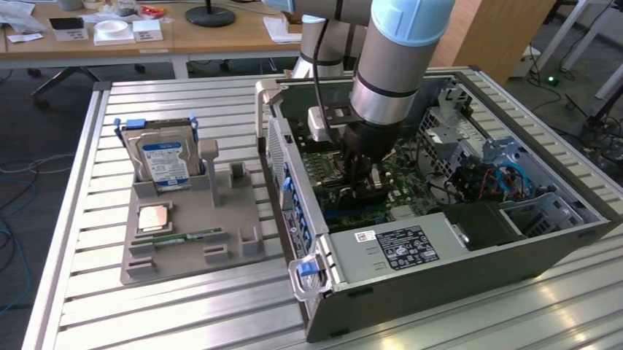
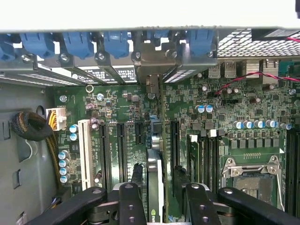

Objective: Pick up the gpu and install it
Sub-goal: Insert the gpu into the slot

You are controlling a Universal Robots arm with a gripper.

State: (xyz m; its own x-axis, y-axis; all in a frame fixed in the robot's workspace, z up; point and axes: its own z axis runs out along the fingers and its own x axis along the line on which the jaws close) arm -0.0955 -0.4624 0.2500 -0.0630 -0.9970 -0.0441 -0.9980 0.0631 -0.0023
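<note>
Aluminium slats make up the table. Beyond it are wooden desks strewn with papers, and cables lie on the floor. An open grey computer case lies on its side on the table, toward the exterior view's right. A grey moulded tray sits beside it on the left.

The silver and pale-blue arm reaches straight down into the case. Its black gripper hangs low over the green motherboard. In the wrist view the gripper straddles the gpu, but I cannot tell whether it is clamping the card or only bracketing it.

The gpu stands on edge among the long black expansion slots, roughly mid-board. Its silver bracket is up against the case's rear slot wall, under a row of blue latches. Whether the gpu is fully seated cannot be told.

On the tray, a hard drive with a blue-white label stands upright at the far end. A copper-coloured square chip lies flat on the tray, and a narrow green memory stick lies just in front of it.
</note>
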